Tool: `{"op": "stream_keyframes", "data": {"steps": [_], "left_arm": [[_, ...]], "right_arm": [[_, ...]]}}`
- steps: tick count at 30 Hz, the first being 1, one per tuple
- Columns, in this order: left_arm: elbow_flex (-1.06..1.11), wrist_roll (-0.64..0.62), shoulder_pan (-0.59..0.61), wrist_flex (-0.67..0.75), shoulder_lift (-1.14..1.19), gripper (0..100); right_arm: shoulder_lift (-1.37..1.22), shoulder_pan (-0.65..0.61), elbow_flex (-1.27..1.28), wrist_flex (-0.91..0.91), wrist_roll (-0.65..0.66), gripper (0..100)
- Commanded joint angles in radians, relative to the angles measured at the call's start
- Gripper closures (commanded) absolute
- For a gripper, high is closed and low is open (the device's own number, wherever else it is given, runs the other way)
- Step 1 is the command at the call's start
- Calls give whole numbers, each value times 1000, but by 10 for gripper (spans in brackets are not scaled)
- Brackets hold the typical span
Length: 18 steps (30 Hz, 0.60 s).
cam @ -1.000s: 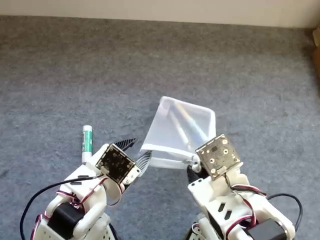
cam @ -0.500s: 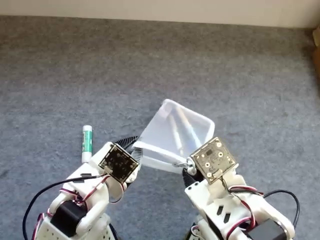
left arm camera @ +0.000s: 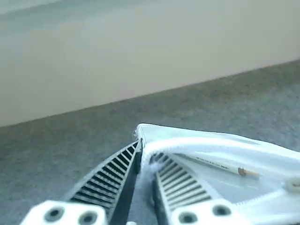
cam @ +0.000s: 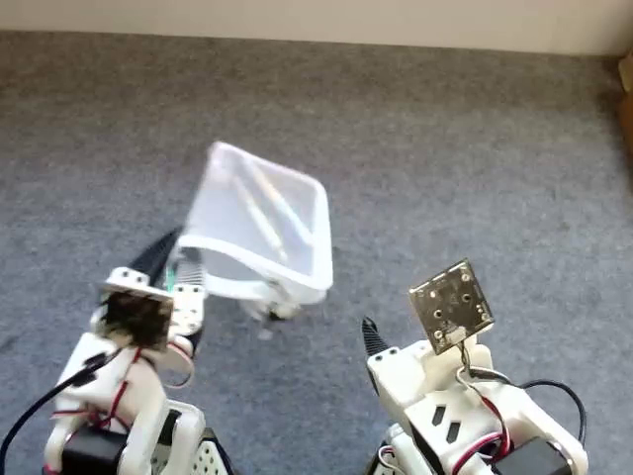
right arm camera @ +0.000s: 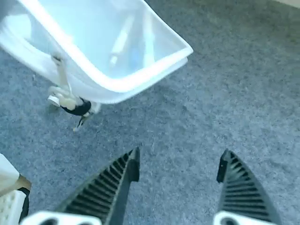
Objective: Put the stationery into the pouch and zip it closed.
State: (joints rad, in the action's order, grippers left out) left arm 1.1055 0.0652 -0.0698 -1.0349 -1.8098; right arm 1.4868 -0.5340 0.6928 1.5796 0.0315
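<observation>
The clear plastic pouch (cam: pixel 259 230) hangs tilted above the carpet with its mouth gaping, and my left gripper (cam: pixel 178 259) is shut on its corner edge. The left wrist view shows the ribbed fingers (left arm camera: pixel 110 176) clamping the pouch rim (left arm camera: pixel 206 145), with a pencil (left arm camera: pixel 220 166) inside. Two pens (cam: pixel 267 210) lie in the pouch. Its zipper pull (right arm camera: pixel 70 99) dangles loose below the mouth. My right gripper (right arm camera: pixel 180 164) stands open and holds nothing, apart from the pouch (right arm camera: pixel 98 42) and nearer the table's front. A sliver of green, likely the glue stick (cam: pixel 170 283), peeks out beside the left arm.
Grey carpet (cam: pixel 475 158) covers the whole work surface. A pale wall edge (cam: pixel 316 20) runs along the far side. Both arm bases (cam: pixel 455 426) stand at the near edge.
The right gripper let go of the pouch's zipper end and opened. The left arm swung left and lifted the pouch with it, now covering most of the glue stick.
</observation>
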Motion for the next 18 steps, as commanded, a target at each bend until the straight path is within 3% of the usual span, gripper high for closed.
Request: {"op": "stream_keyframes", "data": {"steps": [1,5,9,18], "left_arm": [[-150,-14,133,8,-12,994],[-186,-15,265,6,-12,994],[-185,-17,389,0,-12,994],[-183,-60,680,-21,-12,994]], "right_arm": [[-5,-7,-47,-77,-40,739],[-56,-12,-42,-117,-49,739],[-214,-16,-51,-130,-138,739],[-443,-228,-44,-415,-302,739]]}}
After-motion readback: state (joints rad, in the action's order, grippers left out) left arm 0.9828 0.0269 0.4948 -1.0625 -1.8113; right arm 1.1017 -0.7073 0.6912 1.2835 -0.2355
